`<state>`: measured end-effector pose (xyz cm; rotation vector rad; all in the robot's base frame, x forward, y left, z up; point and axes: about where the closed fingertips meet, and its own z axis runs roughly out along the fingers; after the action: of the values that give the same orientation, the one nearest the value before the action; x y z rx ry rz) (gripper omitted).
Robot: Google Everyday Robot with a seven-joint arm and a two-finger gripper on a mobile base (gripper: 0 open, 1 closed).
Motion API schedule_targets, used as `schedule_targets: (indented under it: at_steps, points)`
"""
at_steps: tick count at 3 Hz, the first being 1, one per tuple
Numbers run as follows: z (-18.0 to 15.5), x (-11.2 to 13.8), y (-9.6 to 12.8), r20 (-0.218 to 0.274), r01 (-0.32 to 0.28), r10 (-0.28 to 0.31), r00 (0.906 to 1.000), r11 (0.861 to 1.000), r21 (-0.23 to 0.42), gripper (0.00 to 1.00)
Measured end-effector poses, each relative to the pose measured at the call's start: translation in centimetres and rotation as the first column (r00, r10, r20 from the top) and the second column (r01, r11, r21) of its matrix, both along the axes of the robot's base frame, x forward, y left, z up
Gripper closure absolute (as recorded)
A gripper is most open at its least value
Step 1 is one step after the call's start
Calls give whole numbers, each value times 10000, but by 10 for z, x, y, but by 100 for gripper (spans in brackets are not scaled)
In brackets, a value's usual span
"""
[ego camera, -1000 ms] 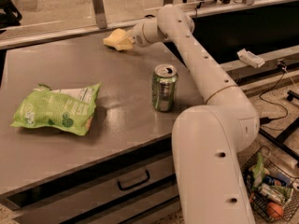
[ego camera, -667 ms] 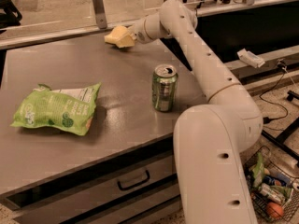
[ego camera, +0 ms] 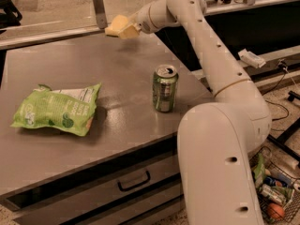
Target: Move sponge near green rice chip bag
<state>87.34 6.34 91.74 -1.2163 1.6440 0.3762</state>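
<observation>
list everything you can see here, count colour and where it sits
sponge: one, pale yellow, held off the surface above the table's far edge
green rice chip bag: one, light green with a white label, lying flat on the table's left part
drink can: one, green, upright, on the table's right part, apart from the bag
table: one, grey, with a drawer below its front
drawer handle: one, dark, on the drawer front
floor items: several, mixed colours, lower right by the robot's base
arm: one, white, reaching from the right over the table
gripper: one, cream, shut on the sponge above the far edge
</observation>
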Motion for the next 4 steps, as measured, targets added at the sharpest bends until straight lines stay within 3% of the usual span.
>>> schedule_targets:
  at_steps: [1, 2, 3, 4]
  points:
    - [17, -24, 13, 100, -903, 906, 9958, 9956, -260, 100]
    - [28, -53, 28, -2, -1830, 1833, 9830, 9808, -669, 100]
    - [21, -82, 40, -535, -2666, 2621, 9636, 9571, -1135, 100]
    - [14, -109, 49, -962, -3578, 3467, 9330, 9226, -1443, 100]
